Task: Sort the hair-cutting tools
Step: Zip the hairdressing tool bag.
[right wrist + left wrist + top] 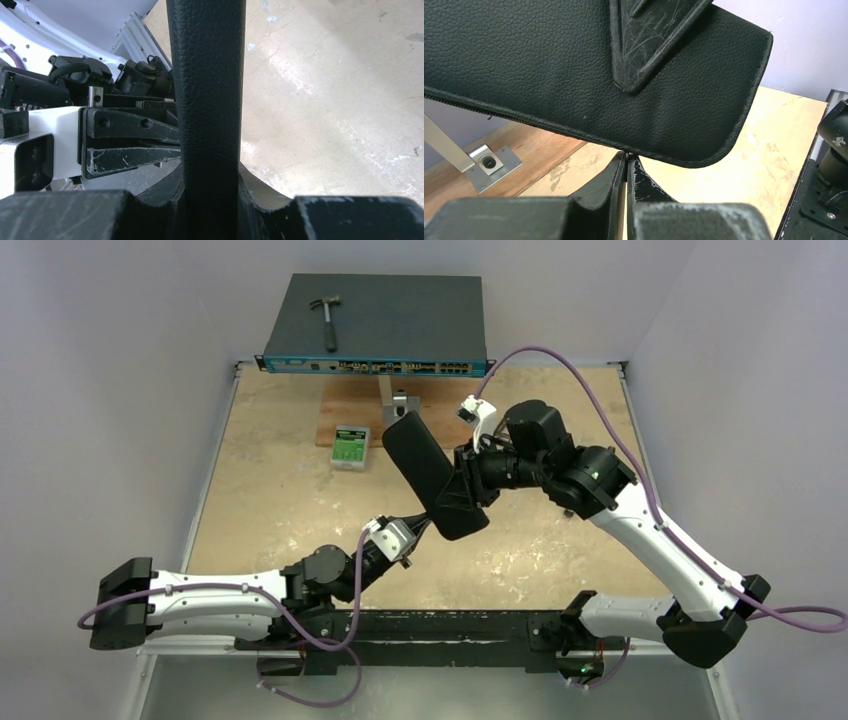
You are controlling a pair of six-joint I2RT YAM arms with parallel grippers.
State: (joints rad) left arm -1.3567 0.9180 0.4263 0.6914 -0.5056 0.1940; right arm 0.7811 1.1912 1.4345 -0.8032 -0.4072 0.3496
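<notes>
None of the hair-cutting tools show in any view. A long black leather pouch (432,475) hangs in the air above the table. My right gripper (462,495) is shut on the pouch's near half, its fingers clamping both faces (207,75). My left gripper (425,527) comes up from below, with its tips (627,156) shut at the zipped lower edge of the pouch (574,65). A tiny zip pull is pinched between them. One right finger (654,30) lies across the pouch's face.
A blue-grey switch box (375,325) stands at the back with a hammer (326,318) on it. A metal bracket (395,400) on a wooden board (345,410) and a small green box (351,445) lie behind the pouch.
</notes>
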